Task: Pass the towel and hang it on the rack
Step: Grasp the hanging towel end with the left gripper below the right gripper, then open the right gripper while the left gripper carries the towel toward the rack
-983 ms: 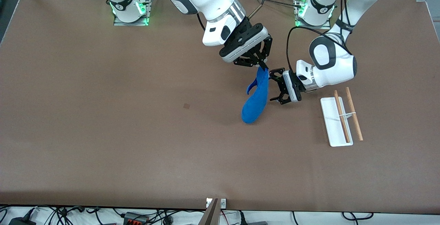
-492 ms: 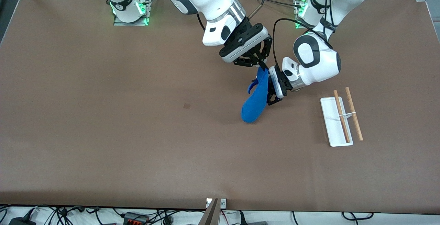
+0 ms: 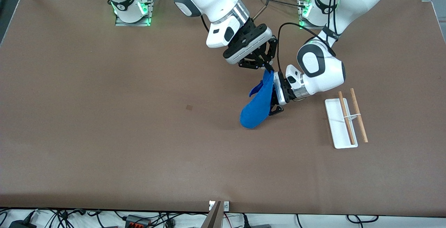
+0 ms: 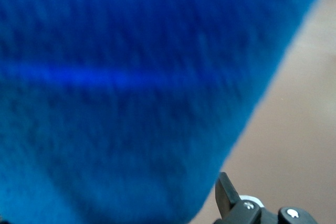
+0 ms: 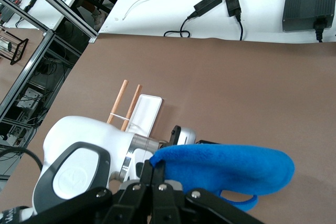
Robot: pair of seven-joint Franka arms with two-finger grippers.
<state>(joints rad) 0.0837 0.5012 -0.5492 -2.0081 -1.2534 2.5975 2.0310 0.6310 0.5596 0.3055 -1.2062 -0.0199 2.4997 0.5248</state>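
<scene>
A blue towel (image 3: 259, 102) hangs over the middle of the table from my right gripper (image 3: 267, 68), which is shut on its top corner; the pinch shows in the right wrist view (image 5: 157, 169). My left gripper (image 3: 274, 95) is open and pressed against the towel's side, its jaws straddling the cloth. In the left wrist view the towel (image 4: 131, 93) fills the picture and only one finger (image 4: 227, 192) shows beside it. The rack (image 3: 343, 120) stands on the table toward the left arm's end: a white base (image 3: 332, 116) and two wooden rods.
The rack also shows in the right wrist view (image 5: 140, 113), next to the left arm's white wrist (image 5: 79, 150). A small dark mark (image 3: 189, 107) lies on the brown table toward the right arm's end. Cables and power bricks lie off the table's edge.
My left gripper has moved from beside the towel onto it, so the cloth now sits between its open jaws. The towel's lower end has swung slightly away from it. The right gripper has held still.
</scene>
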